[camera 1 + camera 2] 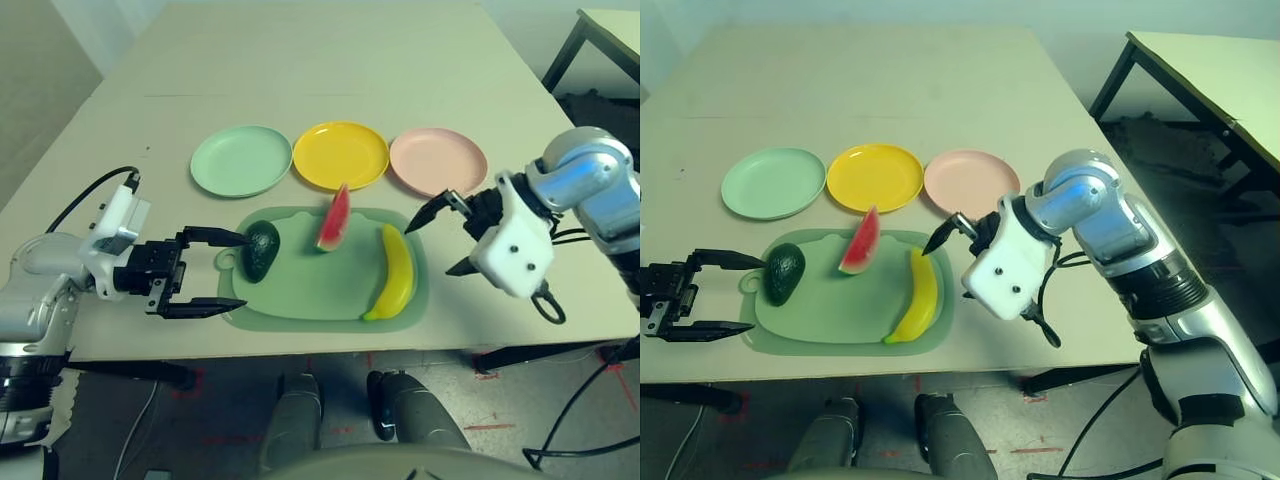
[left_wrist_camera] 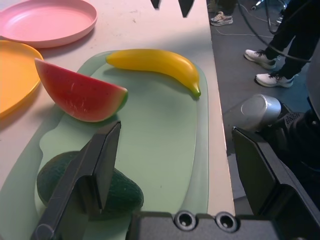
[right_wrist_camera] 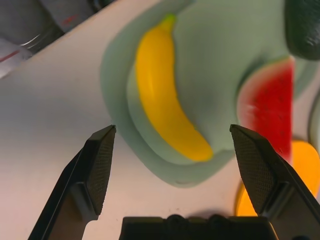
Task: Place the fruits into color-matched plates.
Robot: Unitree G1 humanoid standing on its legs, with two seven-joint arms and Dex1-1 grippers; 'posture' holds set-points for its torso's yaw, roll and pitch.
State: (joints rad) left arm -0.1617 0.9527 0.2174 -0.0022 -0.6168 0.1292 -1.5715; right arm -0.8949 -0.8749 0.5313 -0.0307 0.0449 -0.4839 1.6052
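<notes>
Plainly, banana (image 1: 394, 274) curved, yellow; avocado (image 1: 262, 249) dark green.

Head eyes look down over the table (image 1: 300, 60); both wrist views look closely at the mat (image 2: 165, 145).

Pale bench (image 1: 330, 60) has three plates lined up, mint green plate (image 1: 240, 161), yellow plate (image 1: 340, 155), pink plate (image 1: 437, 161), plus a green mat (image 1: 320, 285) nearer the robot.
</notes>
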